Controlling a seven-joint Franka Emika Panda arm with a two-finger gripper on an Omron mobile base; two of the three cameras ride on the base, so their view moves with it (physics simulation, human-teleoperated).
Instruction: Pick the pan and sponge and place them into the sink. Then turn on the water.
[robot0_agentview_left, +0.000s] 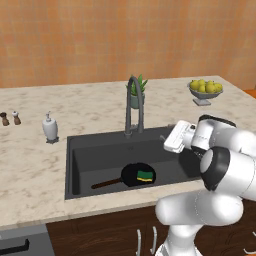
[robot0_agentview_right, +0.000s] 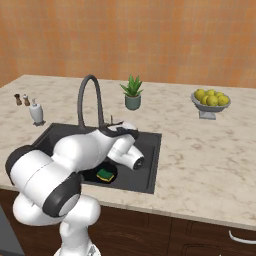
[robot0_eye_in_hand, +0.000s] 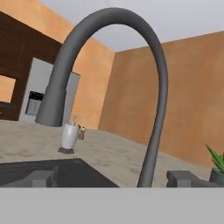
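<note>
The black pan (robot0_agentview_left: 131, 175) lies on the floor of the dark grey sink (robot0_agentview_left: 75, 165), its brown handle pointing left. The yellow-and-green sponge (robot0_agentview_left: 145, 175) rests on the pan, and the sponge (robot0_agentview_right: 105, 174) also peeks out under my arm in the right base view. My gripper (robot0_agentview_left: 165, 140) hovers over the right part of the basin, just right of the arched faucet (robot0_agentview_left: 133, 102). In the hand view the gripper (robot0_eye_in_hand: 113, 178) is open, its fingertips (robot0_eye_in_hand: 41, 177) far apart, with the faucet (robot0_eye_in_hand: 153, 87) close ahead and nothing between the jaws. No water is running.
A white soap bottle (robot0_agentview_left: 49, 127) stands left of the sink, with two small shakers (robot0_agentview_left: 10, 118) farther left. A potted plant (robot0_agentview_left: 138, 92) sits behind the faucet. A bowl of yellow-green fruit (robot0_agentview_left: 205, 90) stands at the back right.
</note>
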